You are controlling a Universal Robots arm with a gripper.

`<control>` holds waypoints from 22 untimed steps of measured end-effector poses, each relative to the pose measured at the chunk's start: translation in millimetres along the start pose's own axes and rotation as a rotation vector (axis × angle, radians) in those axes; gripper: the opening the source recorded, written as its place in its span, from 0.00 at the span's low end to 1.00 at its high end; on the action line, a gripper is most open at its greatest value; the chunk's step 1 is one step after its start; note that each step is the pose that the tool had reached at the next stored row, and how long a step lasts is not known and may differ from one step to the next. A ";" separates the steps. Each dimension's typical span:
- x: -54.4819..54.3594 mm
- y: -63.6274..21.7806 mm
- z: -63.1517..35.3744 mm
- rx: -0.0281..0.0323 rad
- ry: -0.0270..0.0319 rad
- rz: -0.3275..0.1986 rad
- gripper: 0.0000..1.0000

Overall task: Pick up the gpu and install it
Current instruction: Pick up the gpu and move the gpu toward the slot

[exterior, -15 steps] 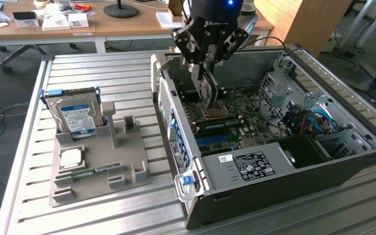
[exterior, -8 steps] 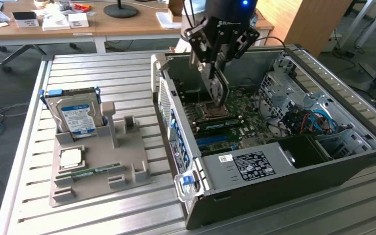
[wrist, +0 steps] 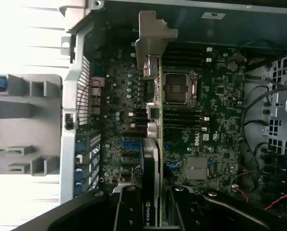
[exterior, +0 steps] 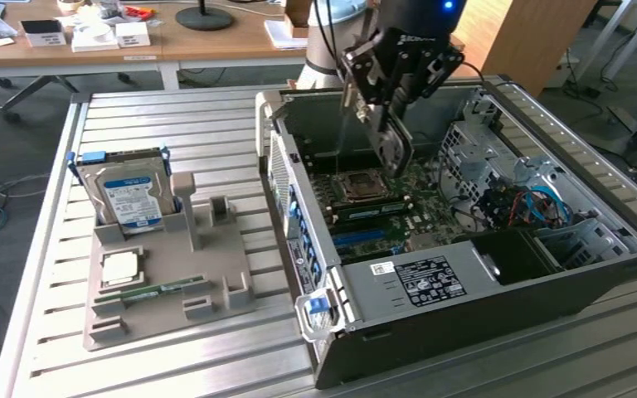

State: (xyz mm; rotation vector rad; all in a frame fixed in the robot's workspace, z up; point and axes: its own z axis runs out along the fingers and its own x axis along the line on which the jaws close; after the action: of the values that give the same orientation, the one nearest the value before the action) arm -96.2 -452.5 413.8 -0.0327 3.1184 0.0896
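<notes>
The gripper [exterior: 376, 109] has its 2 fingers [wrist: 129, 208] drawn in part of the way and pressed against the 2 faces of the gpu [exterior: 394, 149], so the card is gripped and held up off the table. The gpu hangs on edge, tilted a little, with its long side running outward from the fingers. It sits within the upward-facing open side of the computer case [exterior: 584, 274], above the motherboard [exterior: 385, 224] and near the processor socket [exterior: 361, 184]. In the wrist view the card is seen edge-on as a thin strip. Its black shroud carries an NVIDIA label close to the grip, and its silvery end bracket [wrist: 150, 36] is at the end farthest from the fingers. Whether the card's lower end is touching the board or hanging just clear of it is hard to tell from either view. On the slatted metal table [exterior: 186, 124], at the exterior view's left and well apart from the gripper, sits a grey holder [exterior: 219, 282]. In it, 1 hard drive [exterior: 130, 195] stands upright, 1 square processor chip [exterior: 119, 267] lies flat, and 1 narrow green memory stick [exterior: 158, 290] lies just beside the chip.
</notes>
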 end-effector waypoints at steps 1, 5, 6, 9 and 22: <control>-4.2 -0.1 0.1 0.0000 0.0000 0.000 0.27; -21.4 -0.4 0.5 0.0000 0.0000 0.000 0.27; -25.6 -0.5 0.6 -0.0001 0.0000 0.000 0.27; -37.6 -0.7 0.8 -0.0001 0.0000 0.000 0.27; -87.1 -1.7 1.9 -0.0001 -0.0001 0.000 0.27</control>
State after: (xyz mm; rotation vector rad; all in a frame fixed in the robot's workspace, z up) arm -9.0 -452.3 413.8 -0.0327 3.1183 0.0898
